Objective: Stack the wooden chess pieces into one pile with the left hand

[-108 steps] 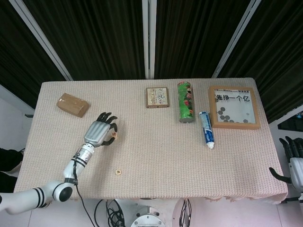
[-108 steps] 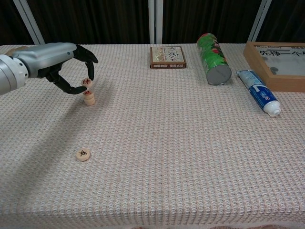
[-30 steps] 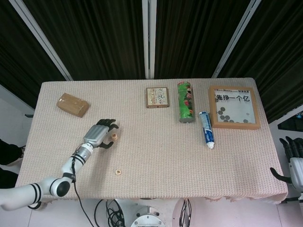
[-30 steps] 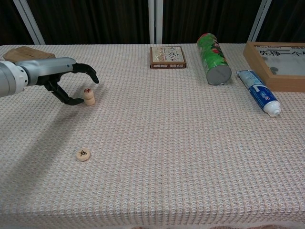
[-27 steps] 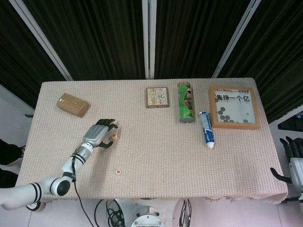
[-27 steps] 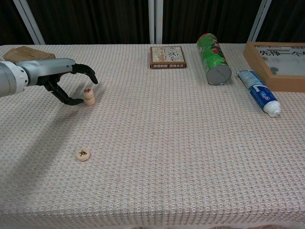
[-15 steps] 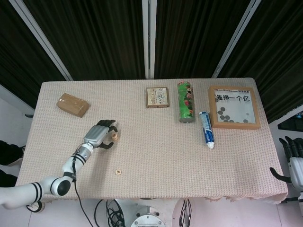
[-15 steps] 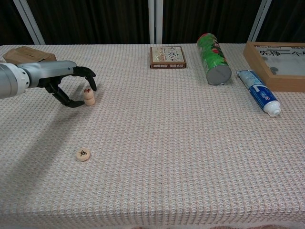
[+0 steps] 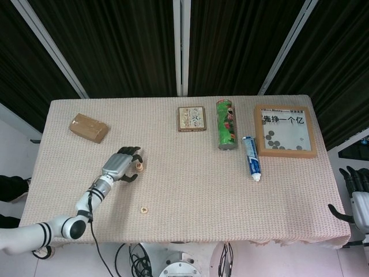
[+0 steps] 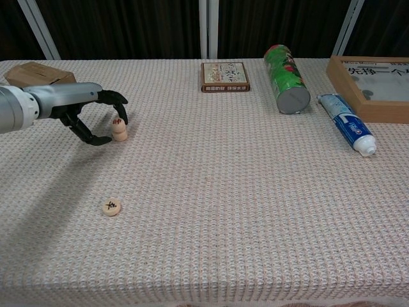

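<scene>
Small pile of chess pieces (image 10: 119, 130) left of the tabletop's (image 10: 230, 211) middle, left robot hand (image 10: 83, 112) cupped just beside it. A single chess piece (image 10: 112, 206) lies toward the front edge. Box (image 10: 225, 76), can (image 10: 285, 79), tube (image 10: 348, 130) along the back right.

**Count of things on the table**

Three wooden chess pieces: two in a small stack (image 10: 119, 130), one lying alone (image 10: 112, 207). One cardboard box (image 9: 89, 127). One small square picture box (image 10: 224, 76). One green can (image 10: 287, 87) on its side. One toothpaste tube (image 10: 347, 131). One framed tray (image 9: 285, 131) holding several dark discs, too small to count.
</scene>
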You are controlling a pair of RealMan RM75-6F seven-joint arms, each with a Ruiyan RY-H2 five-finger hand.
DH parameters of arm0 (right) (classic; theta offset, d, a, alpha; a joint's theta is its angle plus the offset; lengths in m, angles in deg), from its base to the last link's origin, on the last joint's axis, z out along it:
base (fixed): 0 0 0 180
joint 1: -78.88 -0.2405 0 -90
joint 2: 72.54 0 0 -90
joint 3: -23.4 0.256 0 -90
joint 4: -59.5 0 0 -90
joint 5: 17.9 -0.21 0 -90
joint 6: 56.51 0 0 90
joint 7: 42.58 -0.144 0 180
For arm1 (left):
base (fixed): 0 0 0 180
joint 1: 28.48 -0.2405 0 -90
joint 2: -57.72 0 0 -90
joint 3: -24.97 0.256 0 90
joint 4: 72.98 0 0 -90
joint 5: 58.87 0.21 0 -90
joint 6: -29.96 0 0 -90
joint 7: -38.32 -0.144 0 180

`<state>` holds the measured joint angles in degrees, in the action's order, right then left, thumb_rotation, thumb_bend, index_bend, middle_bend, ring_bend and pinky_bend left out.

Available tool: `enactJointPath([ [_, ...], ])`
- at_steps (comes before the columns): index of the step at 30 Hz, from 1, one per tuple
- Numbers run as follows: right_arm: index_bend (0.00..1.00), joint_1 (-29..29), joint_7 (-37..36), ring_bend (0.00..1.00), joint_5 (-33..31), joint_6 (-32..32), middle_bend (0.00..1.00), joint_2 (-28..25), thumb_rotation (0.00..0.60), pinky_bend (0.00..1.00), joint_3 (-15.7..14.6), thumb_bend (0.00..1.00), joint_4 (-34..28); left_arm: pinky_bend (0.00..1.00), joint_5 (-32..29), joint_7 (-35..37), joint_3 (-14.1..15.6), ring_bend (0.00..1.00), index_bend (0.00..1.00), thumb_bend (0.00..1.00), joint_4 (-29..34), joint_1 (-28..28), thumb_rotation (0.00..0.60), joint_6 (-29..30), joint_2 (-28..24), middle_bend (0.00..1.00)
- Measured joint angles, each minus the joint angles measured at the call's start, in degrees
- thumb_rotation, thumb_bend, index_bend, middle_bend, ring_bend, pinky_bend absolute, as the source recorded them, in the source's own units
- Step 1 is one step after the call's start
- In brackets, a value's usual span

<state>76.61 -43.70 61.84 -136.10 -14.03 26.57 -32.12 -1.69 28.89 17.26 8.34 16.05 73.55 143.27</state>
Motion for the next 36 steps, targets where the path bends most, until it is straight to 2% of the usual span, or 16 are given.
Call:
enactJointPath([
  [32, 0.0, 0.0, 0.2, 0.0, -0.1, 0.0, 0.0, 0.3, 0.54, 0.0, -0.1, 0.17, 0.2, 0.0, 0.3, 0.2, 0.6, 0.0, 0.33, 0.33, 1.1, 0.1, 0.6, 0.4, -0.4, 0.03],
  [36, 0.0, 0.1, 0.1, 0.0, -0.1, -0.1, 0.0, 0.3, 0.54, 0.0, -0.1, 0.17, 0.2, 0.0, 0.6, 0.5, 0.6, 0.0, 0.28, 0.33, 1.2, 0.0, 0.6, 0.6, -0.4, 0.03],
])
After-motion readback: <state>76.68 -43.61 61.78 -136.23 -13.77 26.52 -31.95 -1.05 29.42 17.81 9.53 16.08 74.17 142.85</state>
